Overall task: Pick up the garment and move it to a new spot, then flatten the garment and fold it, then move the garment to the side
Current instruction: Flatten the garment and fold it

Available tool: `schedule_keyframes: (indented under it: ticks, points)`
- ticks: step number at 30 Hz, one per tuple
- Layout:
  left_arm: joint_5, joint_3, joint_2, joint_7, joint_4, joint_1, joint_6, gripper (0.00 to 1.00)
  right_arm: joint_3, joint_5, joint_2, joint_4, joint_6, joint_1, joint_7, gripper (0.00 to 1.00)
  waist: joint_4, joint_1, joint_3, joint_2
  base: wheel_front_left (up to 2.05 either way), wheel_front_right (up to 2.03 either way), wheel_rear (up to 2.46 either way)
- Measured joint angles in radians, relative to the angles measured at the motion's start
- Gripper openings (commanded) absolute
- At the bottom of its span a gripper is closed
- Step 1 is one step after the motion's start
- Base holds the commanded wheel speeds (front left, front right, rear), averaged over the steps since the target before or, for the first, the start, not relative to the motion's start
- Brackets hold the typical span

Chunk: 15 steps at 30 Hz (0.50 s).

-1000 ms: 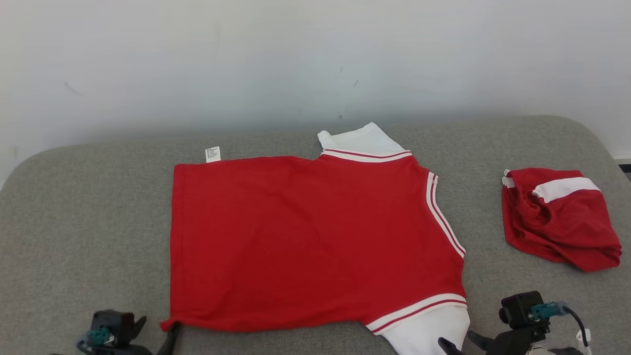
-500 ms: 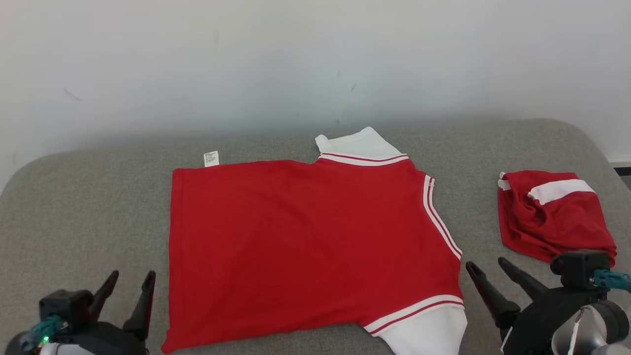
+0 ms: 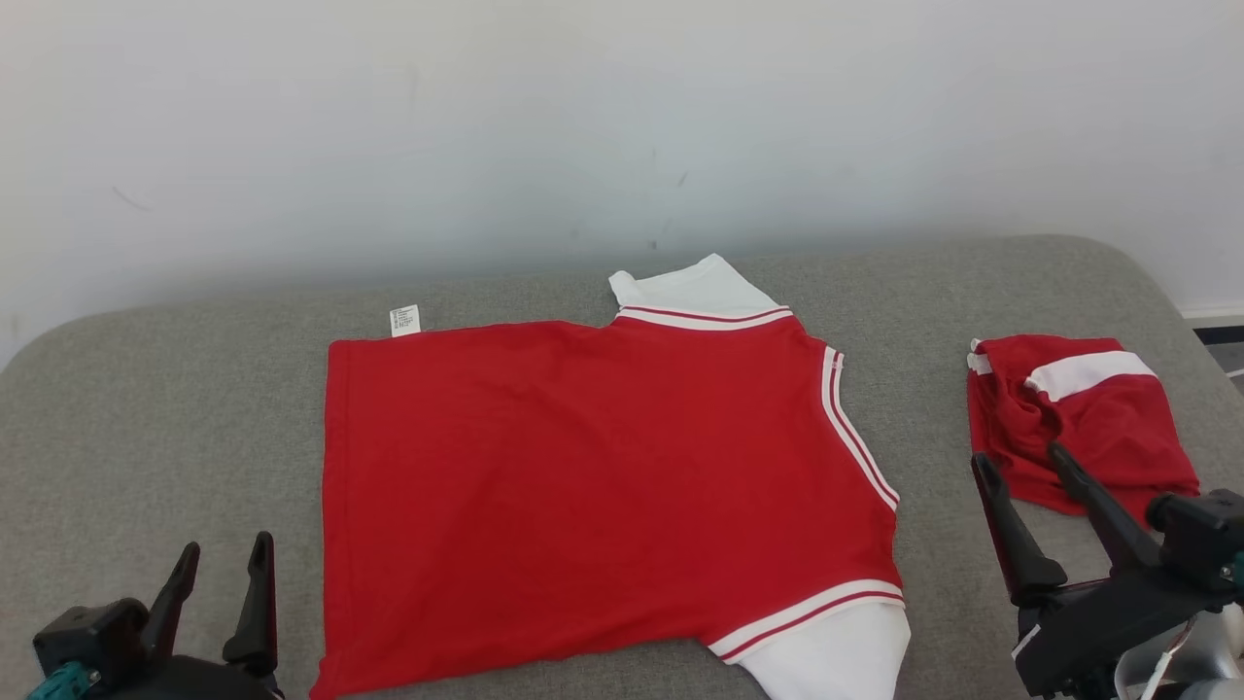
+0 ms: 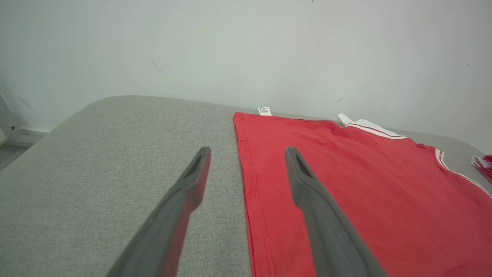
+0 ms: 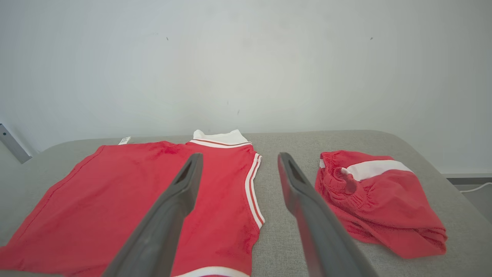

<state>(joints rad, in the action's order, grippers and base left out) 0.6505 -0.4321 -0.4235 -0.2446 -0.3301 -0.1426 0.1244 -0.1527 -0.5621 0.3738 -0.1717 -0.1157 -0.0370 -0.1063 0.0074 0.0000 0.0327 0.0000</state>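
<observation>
Head view, near to far.

- Left gripper (image 3: 224,544): lower left, fingers parted and empty, held just beside the near left corner of the garment (image 3: 603,486), apart from it.
- Right gripper (image 3: 1019,455): lower right, fingers spread, nothing between them. In the right wrist view they are seen framing the garment's white-striped right edge, left of a crumpled red-and-white bundle (image 3: 1098,428).
- Garment: red shirt, laid flat at the centre of the grey table (image 3: 165,389). The hem runs straight along the left. The near sleeve (image 3: 836,651), white, is cut by the picture's bottom edge.
- Open room: a broad bare strip is left beside the hem, a narrower one on the right.
- Far sleeve (image 3: 695,287), white, is pointed at the table's far edge.
- Label (image 3: 404,320): at the hem's far corner.
- Wall (image 3: 583,117): pale, behind the table.
</observation>
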Motion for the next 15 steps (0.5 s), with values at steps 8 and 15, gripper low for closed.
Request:
schedule_keyframes:
  ticks: [8, 15]
  points:
    - [-0.058, 0.095, 0.044, -0.003, 0.044, 0.044, 0.0, 1.0, 0.045, 0.046, -0.015, -0.004, -0.003, -0.021, 0.123, 1.0, -0.012, 0.0, -0.004, 0.0, 0.0, 0.0, 0.0]
    - [-0.088, 0.133, 0.052, -0.004, 0.064, 0.062, 0.0, 1.0, 0.064, 0.029, -0.042, 0.046, -0.007, -0.049, 0.165, 1.0, -0.019, 0.0, -0.008, 0.0, 0.0, 0.0, 0.0]
